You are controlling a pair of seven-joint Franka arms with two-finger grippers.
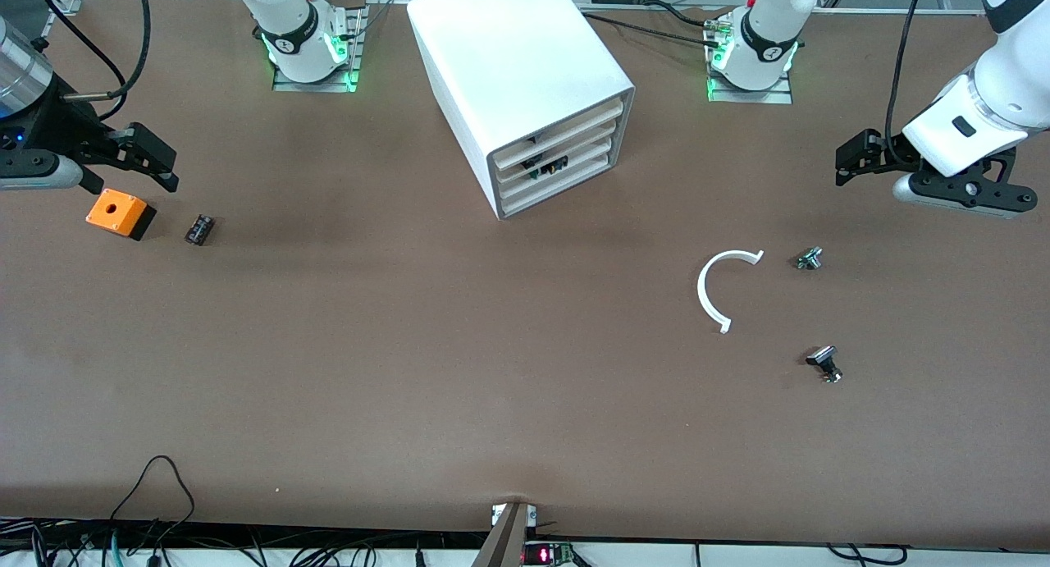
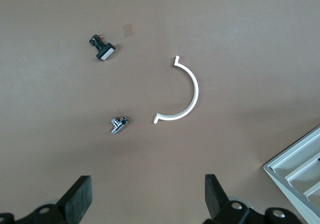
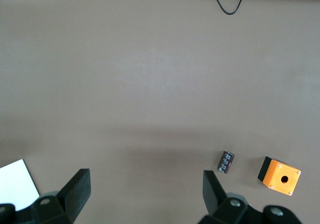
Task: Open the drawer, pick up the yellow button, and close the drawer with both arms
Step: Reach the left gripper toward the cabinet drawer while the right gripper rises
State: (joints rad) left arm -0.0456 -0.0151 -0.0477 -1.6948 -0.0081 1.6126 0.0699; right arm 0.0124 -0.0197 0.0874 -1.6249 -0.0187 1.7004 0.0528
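The white cabinet (image 1: 525, 66) stands in the middle of the table, near the arms' bases. Its highest drawer (image 1: 566, 129) is pushed in, like the three below it. The button does not show plainly; only small dark parts show in the slots of the lower drawers. My left gripper (image 1: 843, 165) is open and empty, up over the table at the left arm's end. In the left wrist view (image 2: 147, 196) it holds nothing, and the cabinet's front corner (image 2: 300, 171) shows. My right gripper (image 1: 160, 166) is open and empty (image 3: 145, 189), up beside the orange box (image 1: 120, 212).
A white plastic arc (image 1: 722, 288), a small metal part (image 1: 809, 258) and a black-capped part (image 1: 824, 362) lie toward the left arm's end. The orange box with a hole (image 3: 280, 176) and a small dark cylinder (image 1: 199, 229) lie toward the right arm's end.
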